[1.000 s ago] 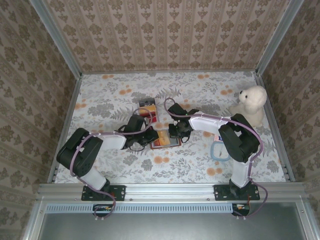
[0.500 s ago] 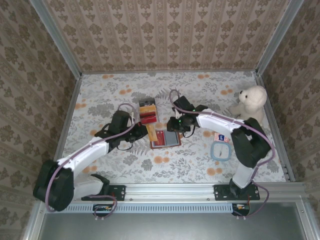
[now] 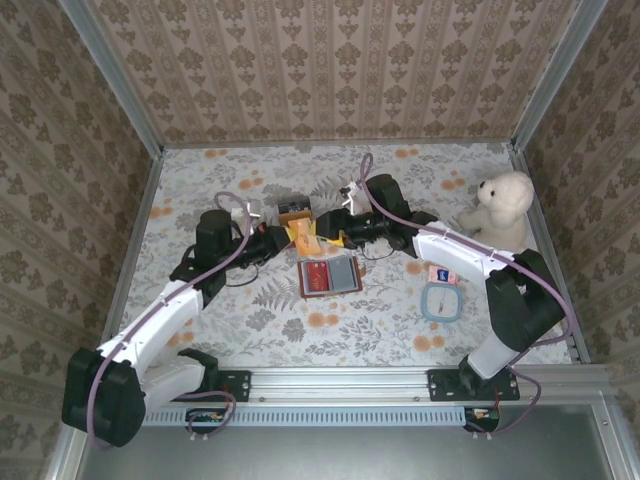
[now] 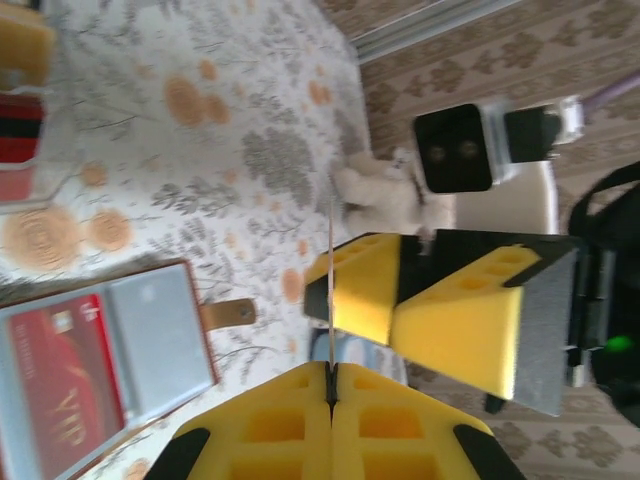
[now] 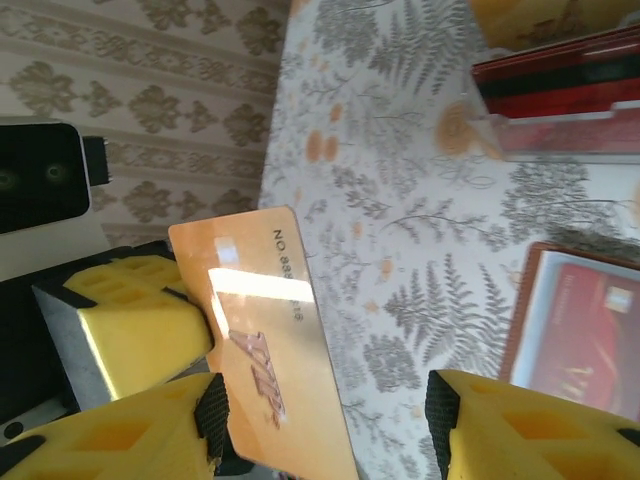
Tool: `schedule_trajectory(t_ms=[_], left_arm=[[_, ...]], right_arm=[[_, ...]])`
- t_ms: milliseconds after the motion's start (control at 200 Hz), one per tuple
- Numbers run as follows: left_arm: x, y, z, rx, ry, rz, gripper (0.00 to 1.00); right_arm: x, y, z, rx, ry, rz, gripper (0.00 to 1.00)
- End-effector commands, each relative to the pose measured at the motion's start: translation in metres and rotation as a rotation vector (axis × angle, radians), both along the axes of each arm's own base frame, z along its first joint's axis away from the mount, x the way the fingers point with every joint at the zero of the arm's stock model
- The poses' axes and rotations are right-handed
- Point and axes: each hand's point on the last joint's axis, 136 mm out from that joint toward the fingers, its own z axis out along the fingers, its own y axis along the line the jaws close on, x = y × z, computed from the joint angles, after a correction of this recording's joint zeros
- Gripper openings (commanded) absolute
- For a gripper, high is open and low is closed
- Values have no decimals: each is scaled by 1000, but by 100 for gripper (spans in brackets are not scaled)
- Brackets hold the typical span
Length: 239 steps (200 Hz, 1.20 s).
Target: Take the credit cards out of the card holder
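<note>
A floral-patterned table point(image 3: 230, 190) is seen from above. The landmark is the card holder point(image 3: 346, 274), a brown leather wallet lying open and flat near the table's middle.

Just beyond the holder's far-left corner, the left gripper point(image 3: 272, 241) is clenched on 1 orange credit card point(image 3: 305, 236), held in the air clear of the holder. Its wrist camera shows the yellow fingers pressed together on the card's thin edge.

Just beyond the holder's far edge, facing the left gripper, the right gripper point(image 3: 335, 232) is released. Its 2 fingers stand well apart, with the card between them, close to 1 finger.

Inside the holder, 1 red card point(image 3: 317, 277) sits in the left half. The right half shows a bare bluish-grey face. Beyond the holder, behind the raised card, is a small black box point(image 3: 293, 209) with red and yellow contents. Far to the holder's right sits a white teddy bear point(image 3: 500, 205).

Judged progress: 1 card is out but not yet set down, and at least the red card is left to remove.
</note>
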Motion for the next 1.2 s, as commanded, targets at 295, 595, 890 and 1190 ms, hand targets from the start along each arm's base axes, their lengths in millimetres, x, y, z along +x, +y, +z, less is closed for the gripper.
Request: schedule_trajectory(t_ms=[295, 595, 890, 1190], left_arm=[[12, -9, 43, -247, -49, -71, 1], [15, -14, 49, -257, -79, -72, 19], [24, -18, 41, -225, -75, -62, 14], [36, -11, 15, -75, -54, -27, 0]], right_arm=[[0, 15, 42, 252, 39, 73, 19], [-4, 20, 39, 275, 74, 82, 15], [-7, 22, 40, 291, 87, 101, 15], [9, -7, 10, 171, 99, -3, 37]])
